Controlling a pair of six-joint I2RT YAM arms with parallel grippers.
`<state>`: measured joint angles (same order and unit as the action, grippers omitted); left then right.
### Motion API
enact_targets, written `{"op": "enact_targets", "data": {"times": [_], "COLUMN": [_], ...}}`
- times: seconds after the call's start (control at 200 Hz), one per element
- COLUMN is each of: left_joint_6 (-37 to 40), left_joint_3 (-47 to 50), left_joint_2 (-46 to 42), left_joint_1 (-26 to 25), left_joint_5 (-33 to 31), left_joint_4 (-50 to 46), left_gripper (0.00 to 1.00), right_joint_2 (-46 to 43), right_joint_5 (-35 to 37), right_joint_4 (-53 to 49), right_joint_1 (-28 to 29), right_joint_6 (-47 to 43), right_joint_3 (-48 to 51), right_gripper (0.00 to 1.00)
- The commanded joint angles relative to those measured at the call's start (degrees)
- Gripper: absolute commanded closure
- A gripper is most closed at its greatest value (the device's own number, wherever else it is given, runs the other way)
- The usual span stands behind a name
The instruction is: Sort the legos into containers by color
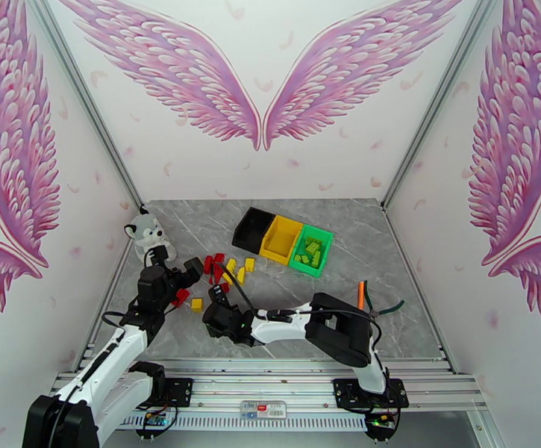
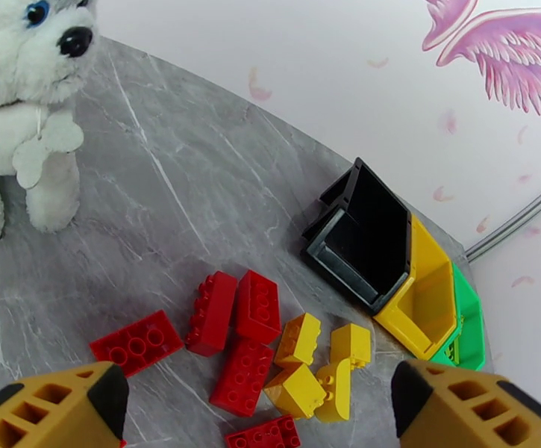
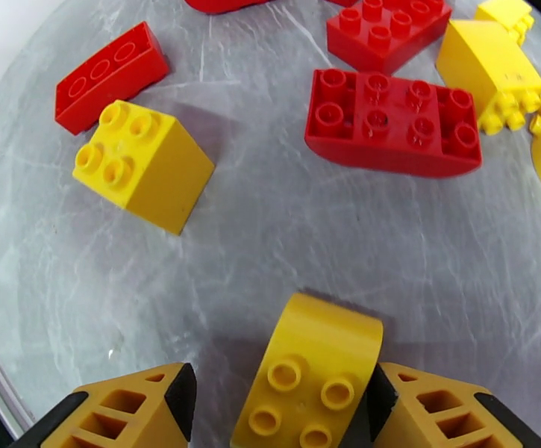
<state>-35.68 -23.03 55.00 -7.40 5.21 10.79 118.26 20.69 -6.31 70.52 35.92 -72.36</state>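
Mostly hard plastic on a stone-look tabletop.
Bricks smooth glossy moulded plastic, red and yellow, faces catching highlights; bins same shiny plastic; tabletop grey marble-pattern, smooth, low sheen; toy dog soft fuzzy plush; rail at near edge bare silvery metal; walls matt, printed.

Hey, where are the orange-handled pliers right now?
In the top external view the pliers lie on the right side of the table, nearer the arm bases than the green bin and just beyond the right arm.
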Motion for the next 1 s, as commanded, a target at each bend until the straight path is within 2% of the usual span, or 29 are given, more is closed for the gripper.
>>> {"op": "enact_targets", "data": {"times": [0.0, 0.15, 0.355, 0.545, 0.72, 0.88, 0.995], "left_joint_6": [-2.08, -2.82, -4.29, -5.62, -5.71, -4.93, -4.65], "left_joint_3": [1.62, 2.0, 2.37, 2.29, 0.41, -3.77, -7.64], "left_joint_2": [1.74, 3.36, 5.99, 9.87, 15.28, 22.47, 28.77], "left_joint_1": [1.63, 2.8, 3.71, 2.32, -2.51, -9.46, -13.81], "left_joint_5": [4.81, 5.83, 7.91, 9.99, 9.28, 8.54, 8.83], "left_joint_4": [5.39, 7.3, 10.4, 15.45, 19.5, 23.39, 26.43], "left_gripper": [0.01, 0.01, 0.01, 0.01, 0.01, 0.01, 0.01], "right_joint_2": [2.36, 3.63, 0.84, -6.36, -13.62, -20.38, -22.47], "right_joint_5": [4.17, 5.22, 7.53, 11.85, 11.85, 6.05, 4.84], "right_joint_4": [-4.16, -5.04, -4.21, -3.63, -4.19, -1.05, -0.86], "right_joint_1": [0.66, 0.71, 0.63, -0.97, -7.34, -16.7, -22.62], "right_joint_6": [-1.11, -0.79, -0.69, -2.52, -3.87, -3.43, -3.84], "right_joint_3": [-3.36, -3.99, -0.48, 4.22, 8.0, 12.4, 11.32], "right_gripper": [0.39, 0.48, 0.63, 0.67, 0.69, 0.7, 0.7]}}
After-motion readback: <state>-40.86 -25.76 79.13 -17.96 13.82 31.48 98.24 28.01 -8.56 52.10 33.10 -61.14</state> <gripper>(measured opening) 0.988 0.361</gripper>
